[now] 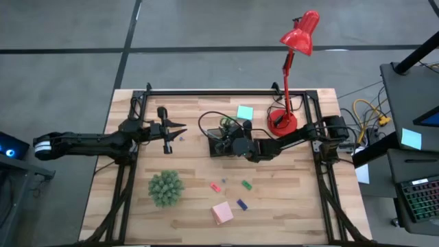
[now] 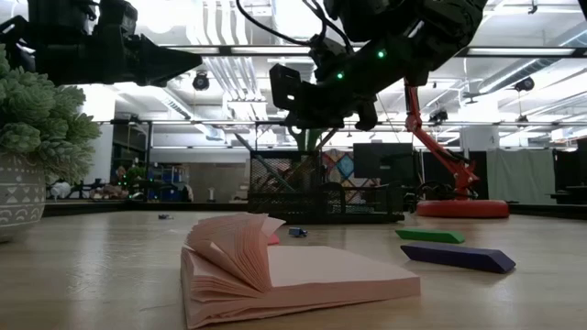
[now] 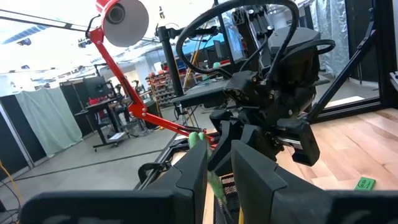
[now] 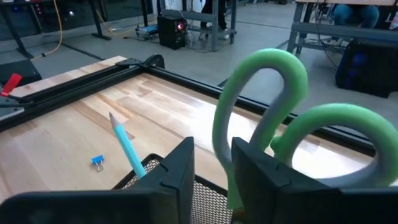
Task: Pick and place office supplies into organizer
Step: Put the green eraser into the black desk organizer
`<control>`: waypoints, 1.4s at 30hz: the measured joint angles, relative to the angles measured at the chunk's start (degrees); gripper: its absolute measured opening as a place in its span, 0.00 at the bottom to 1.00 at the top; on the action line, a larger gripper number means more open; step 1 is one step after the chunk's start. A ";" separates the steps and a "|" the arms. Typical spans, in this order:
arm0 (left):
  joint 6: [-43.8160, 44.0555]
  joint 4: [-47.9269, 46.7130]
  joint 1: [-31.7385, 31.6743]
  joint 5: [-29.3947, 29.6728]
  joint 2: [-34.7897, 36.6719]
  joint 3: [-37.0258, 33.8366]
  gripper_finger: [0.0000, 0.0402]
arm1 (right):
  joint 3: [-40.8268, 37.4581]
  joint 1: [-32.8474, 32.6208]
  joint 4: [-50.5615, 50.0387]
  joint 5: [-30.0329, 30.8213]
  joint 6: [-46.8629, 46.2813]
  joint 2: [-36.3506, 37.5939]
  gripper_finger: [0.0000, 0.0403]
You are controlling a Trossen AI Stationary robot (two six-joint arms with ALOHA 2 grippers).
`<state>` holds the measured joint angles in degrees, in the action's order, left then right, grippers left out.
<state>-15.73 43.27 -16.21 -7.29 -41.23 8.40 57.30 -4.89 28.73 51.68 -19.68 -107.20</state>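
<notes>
The right gripper's fingers (image 4: 211, 171) stand narrowly apart over the black mesh organizer (image 1: 223, 139), the green-handled scissors (image 4: 283, 118) upright between them in it; whether they grip the handle I cannot tell. The left gripper (image 1: 180, 130) hovers over the counter's (image 1: 192, 213) left half, fingers a narrow gap apart, holding nothing. A red desk lamp (image 1: 291, 75) stands near the far right corner. A green spiky plant ball (image 1: 165, 187) sits toward the near left. A teal sticky-note pad (image 1: 244, 112) lies just beyond the organizer, a pink pad (image 1: 221, 213) by the near edge. A teal pen (image 4: 127, 146) stands in the organizer. Pink (image 1: 215, 186), green (image 1: 245, 184) and blue (image 1: 241, 203) erasers lie near the pink pad.
</notes>
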 joint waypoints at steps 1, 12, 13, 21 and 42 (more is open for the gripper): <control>0.01 0.00 0.00 0.00 0.00 0.00 0.15 | 0.09 -0.02 0.06 0.02 0.00 0.00 0.25; 0.02 -0.01 0.01 0.00 0.00 0.00 0.15 | 0.37 -0.49 0.24 -0.92 0.07 0.01 0.26; 0.02 -0.01 -0.02 0.00 0.00 0.00 0.15 | 0.37 -0.52 0.24 -0.98 0.09 0.02 0.26; 0.02 -0.07 0.01 0.00 0.00 0.00 0.15 | 0.41 -1.63 0.15 -1.26 0.25 0.55 0.27; 0.02 -0.12 0.01 0.00 0.00 0.00 0.15 | 0.43 -7.40 0.06 -1.14 0.61 0.72 0.30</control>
<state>-15.70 43.16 -16.21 -7.29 -41.23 8.40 57.74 -12.28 28.80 50.54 -19.07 -106.48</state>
